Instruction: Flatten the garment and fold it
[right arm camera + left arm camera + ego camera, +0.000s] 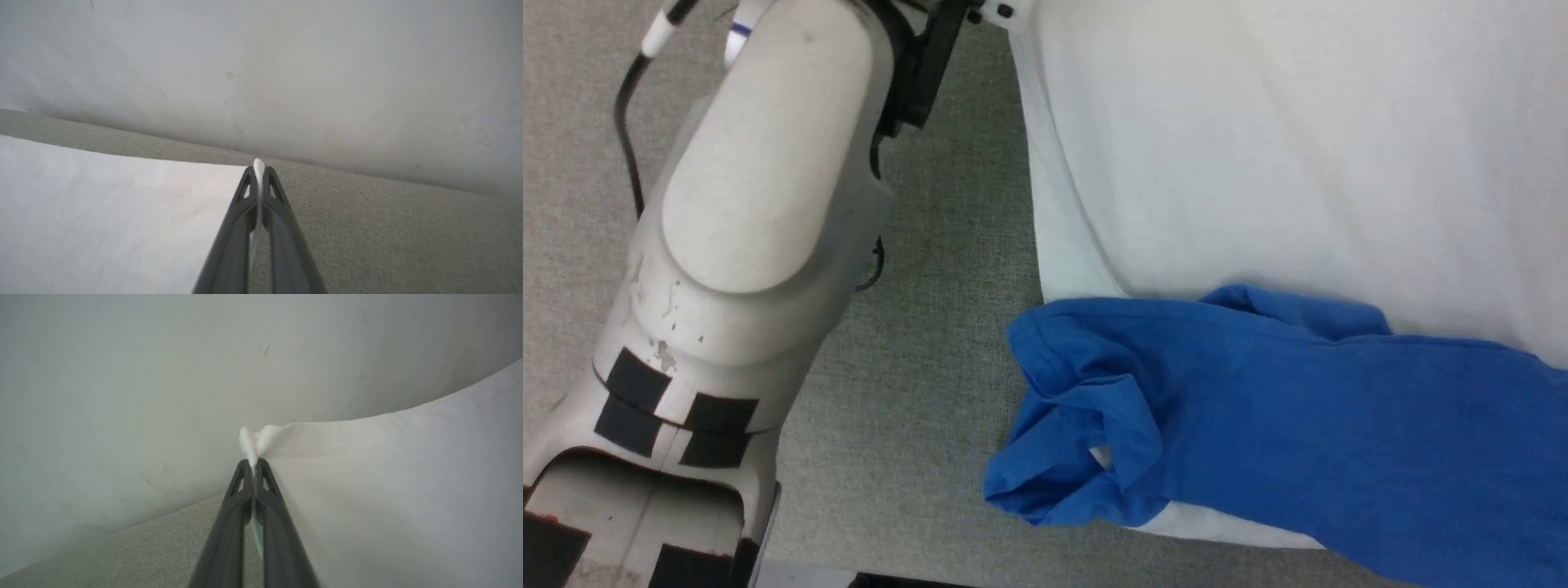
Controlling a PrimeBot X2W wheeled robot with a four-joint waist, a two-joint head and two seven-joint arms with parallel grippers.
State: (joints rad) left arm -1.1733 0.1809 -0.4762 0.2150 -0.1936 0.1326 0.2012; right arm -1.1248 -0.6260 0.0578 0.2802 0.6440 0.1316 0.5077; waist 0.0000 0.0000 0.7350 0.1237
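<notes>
garment (1298,147): spread on the grey woven bench (931,359), its white body filling the upper right of the head view; we judge it mostly flat but not yet folded.
blue sleeve (1298,416): laid across the white body along the near side, its cuff end (1078,441) bunched into a loop at the shirt's edge.
left jaws: closed tight on 1 white corner (255,443) of the hem, with a small tuft of cloth poking out past the tips.
right jaws: closed on another white corner (258,165), where a thin sliver of cloth shows between the tips.
hem (367,433): its stitch line runs away from the left pinch; beyond both pinches stands a pale wall (261,61).
left arm (743,188): the pale forearm reaches up the left of the head view toward the shirt's far corner.
why held so: we read the 2 pinches at the ends of 1 edge as a way to keep that edge taut, so the body can be drawn smooth or carried over in a fold.
lift: the held corners are clear of the bench.
</notes>
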